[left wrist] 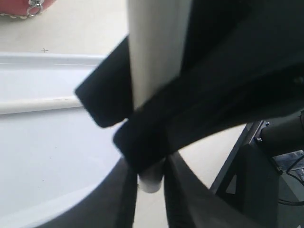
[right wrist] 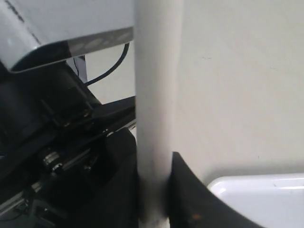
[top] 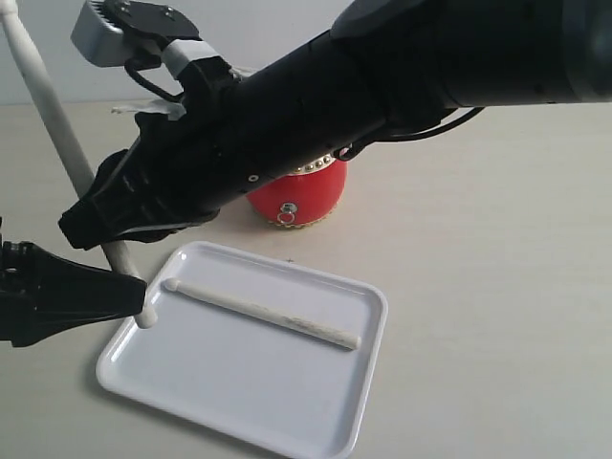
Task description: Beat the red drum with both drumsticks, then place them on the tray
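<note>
**Ext view:** nearest the lens is the black right arm (top: 402, 67), reaching from the upper rt across to the left side, w/ a grey wrist cam (top: 110, 27) on top. The right gripper (top: 96, 225) has its jaws closed on the held drumstick (top: 48, 105) about mid-length. The stick is tilted. Its upper end runs out of frame above the jaws, and its rounded tip is below them at the rim of the tray (top: 239, 402). The left gripper (top: 132, 292) sits just below the right one, jaws meeting the same stick near that tip. The loose drumstick (top: 263, 313) lies flat in the tray, ahead of the left jaws and apart from both grippers. The red drum (top: 306, 196) stands on the surface (top: 497, 287) behind the right arm, half hidden and well apart from both jaws. Gold studs and a metal ring show on its side.

**Left wrist view:** the stick's end is wedged between the left jaws w/ no gap seen, so they're near-closed and pinching it. The right gripper's black fingers cross the stick just ahead of them. This view shows a small "+" mark (left wrist: 44, 50) on the surface, past the tray rim, near the drum's lower edge.

**Right wrist view:** the stick is tight between the right jaws. A tray corner is just beside them, and grey housing, black hardware and a cable are on the other side. The drum and loose stick show only in the other 2 views.
</note>
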